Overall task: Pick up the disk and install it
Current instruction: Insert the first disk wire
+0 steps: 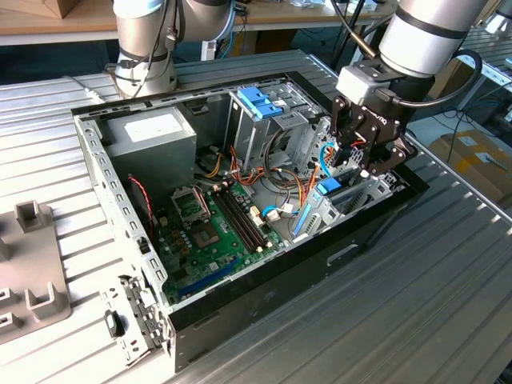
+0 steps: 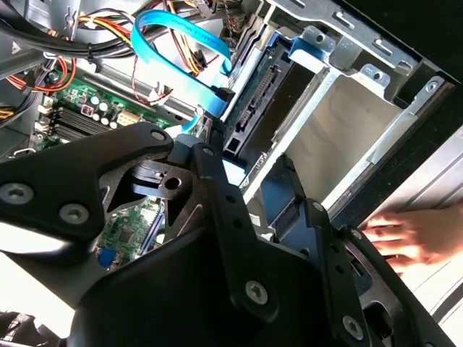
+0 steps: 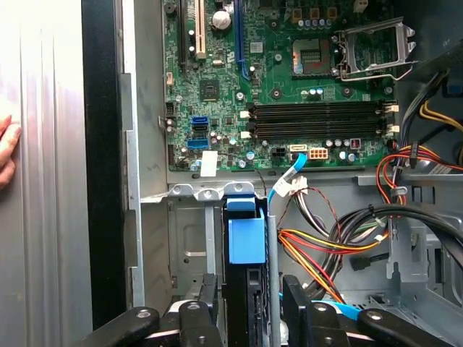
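The disk stands on edge in the drive bay at the front corner of the open computer case. Its blue rail faces the camera in the first wrist view. The second wrist view shows the disk's connector end partway down in the silver bay. My gripper reaches down into the case at the exterior view's right, one black finger on each side of the disk and the jaws part open. A blue data cable loops close beside the disk.
A person's hand rests on the ribbed table just outside the case wall. Inside lie the green motherboard, bundled wires, a grey power-supply box and a metal cage with a blue latch. Grey fixtures sit at the exterior view's left.
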You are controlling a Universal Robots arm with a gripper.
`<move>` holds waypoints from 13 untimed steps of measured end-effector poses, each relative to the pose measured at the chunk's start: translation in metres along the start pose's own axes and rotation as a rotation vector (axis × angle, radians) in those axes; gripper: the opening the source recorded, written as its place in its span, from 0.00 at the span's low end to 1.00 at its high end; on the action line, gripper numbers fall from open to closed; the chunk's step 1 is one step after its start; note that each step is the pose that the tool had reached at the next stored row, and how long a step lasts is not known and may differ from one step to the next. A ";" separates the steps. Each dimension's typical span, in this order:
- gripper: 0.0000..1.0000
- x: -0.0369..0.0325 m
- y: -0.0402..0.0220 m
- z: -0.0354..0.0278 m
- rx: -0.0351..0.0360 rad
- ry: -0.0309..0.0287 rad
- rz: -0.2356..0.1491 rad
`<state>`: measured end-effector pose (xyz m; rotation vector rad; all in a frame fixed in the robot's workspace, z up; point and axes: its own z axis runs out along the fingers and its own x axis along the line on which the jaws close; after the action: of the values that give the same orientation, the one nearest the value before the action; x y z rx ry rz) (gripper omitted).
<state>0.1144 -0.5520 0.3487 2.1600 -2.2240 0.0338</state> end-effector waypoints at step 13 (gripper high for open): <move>0.49 0.0005 0.0001 -0.0108 0.0000 0.0001 0.000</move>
<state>0.1144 -0.5520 0.3595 2.1599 -2.2239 0.0340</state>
